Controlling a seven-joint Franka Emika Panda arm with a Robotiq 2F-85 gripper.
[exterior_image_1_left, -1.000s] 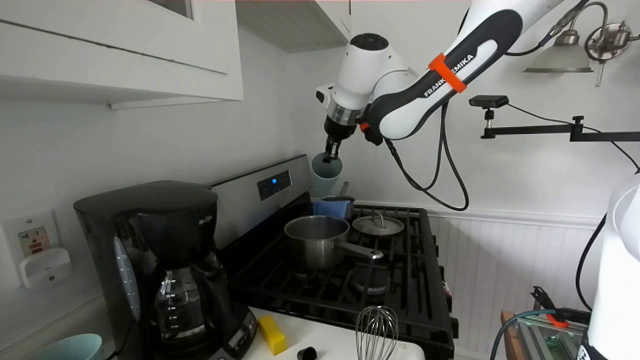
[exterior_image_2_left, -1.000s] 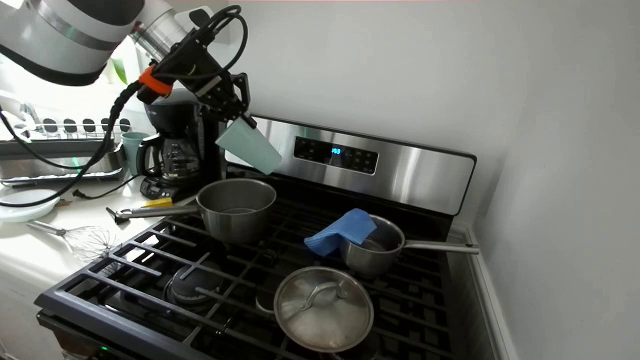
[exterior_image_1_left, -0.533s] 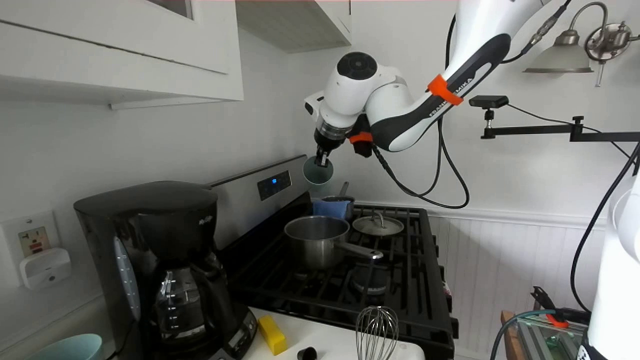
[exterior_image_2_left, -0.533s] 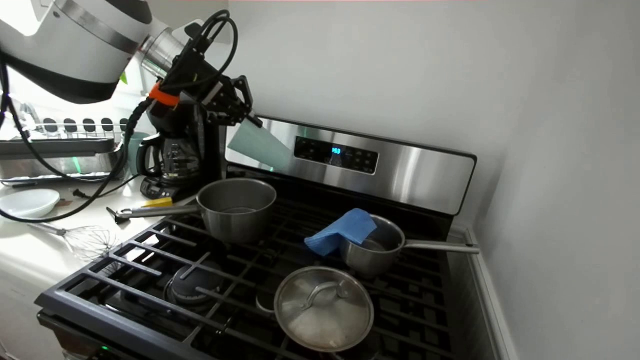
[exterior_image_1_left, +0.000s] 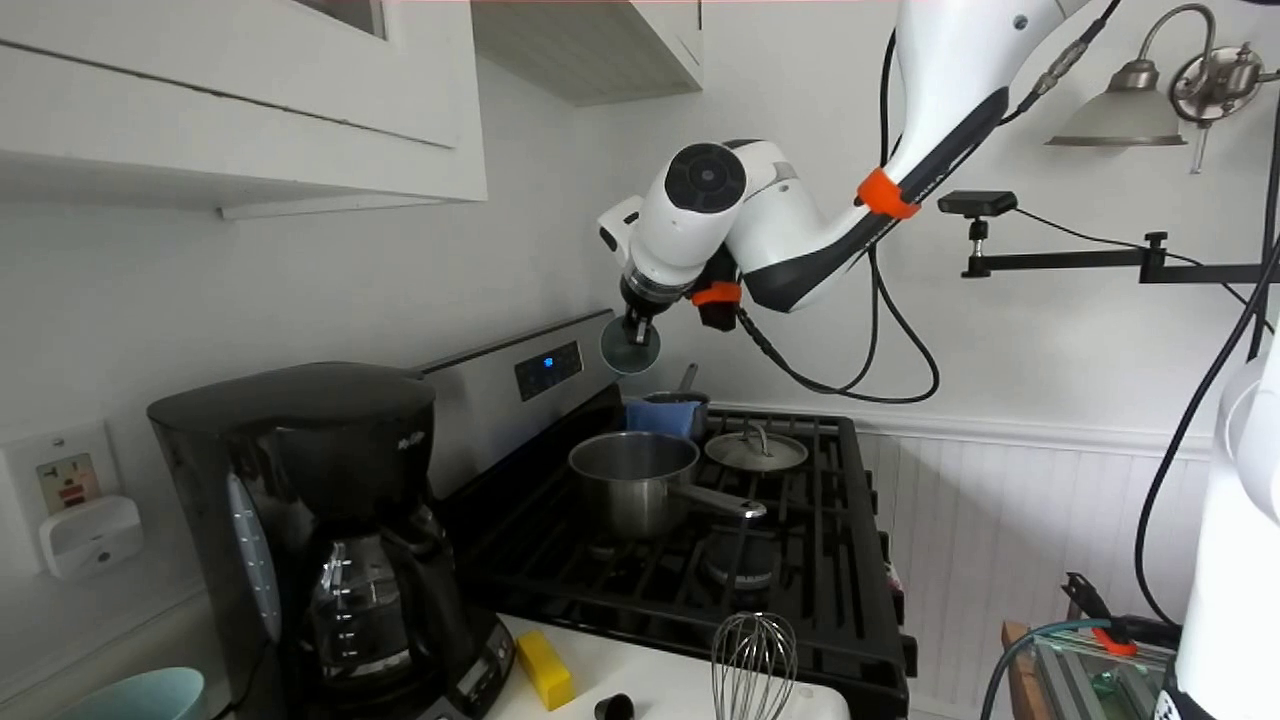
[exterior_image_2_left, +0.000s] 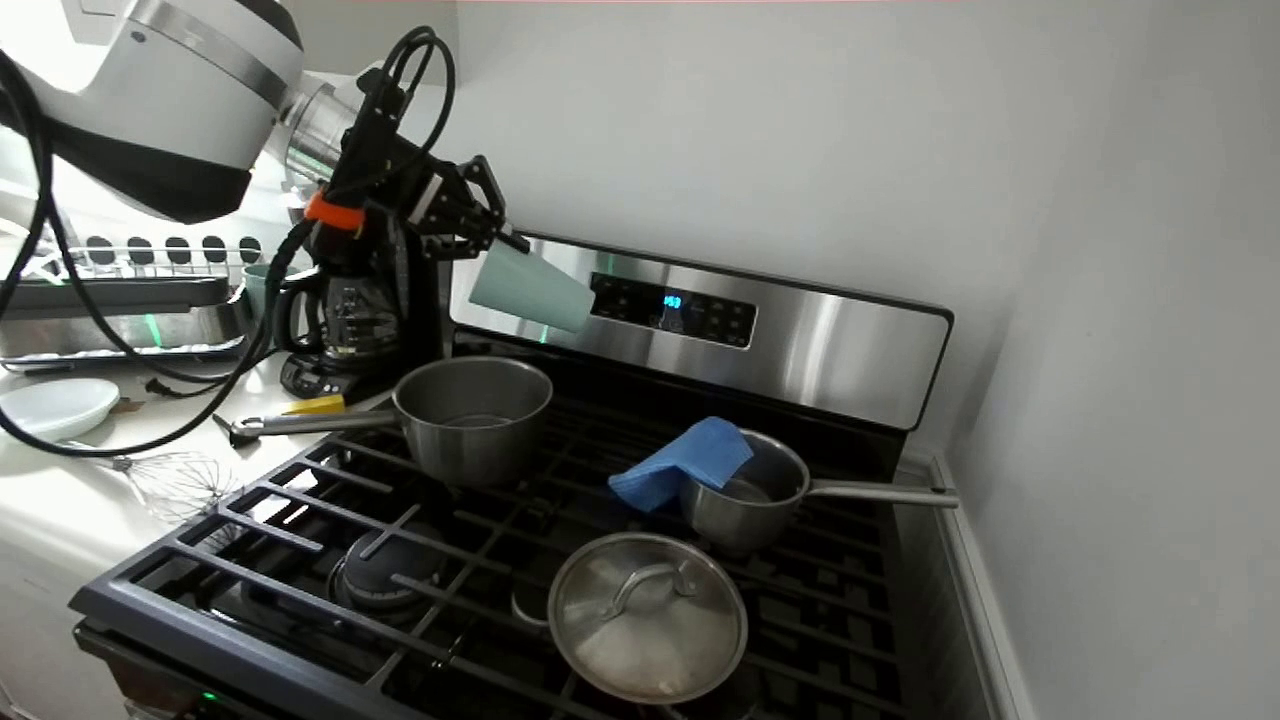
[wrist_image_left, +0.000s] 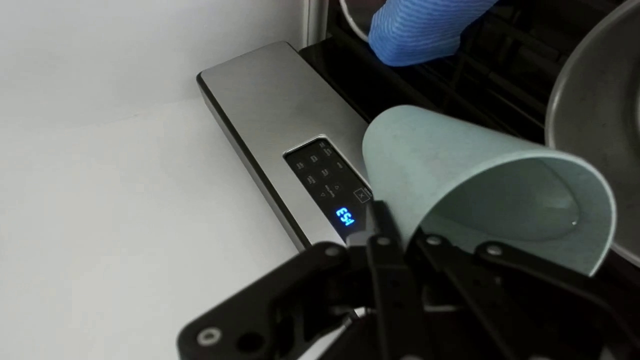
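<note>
Cup (wrist_image_left: 440, 142) — probably light, stiff plastic, slick-walled and unlikely to break; take hold at the rim, pinching its wall from both sides. Gripper (wrist_image_left: 401, 227) is clamped on that rim. Appearance: pale green, smooth, tapering toward the base. Location: in the air over the stove (exterior_image_2_left: 200, 640), tipped nearly sideways, near the control panel (exterior_image_2_left: 720, 322) and the larger saucepan (exterior_image_2_left: 470, 450).

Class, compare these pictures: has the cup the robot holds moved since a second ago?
Yes. In an exterior view, the cup has shifted rightward in the picture, its base now reaching the left edge of the control panel.
</note>
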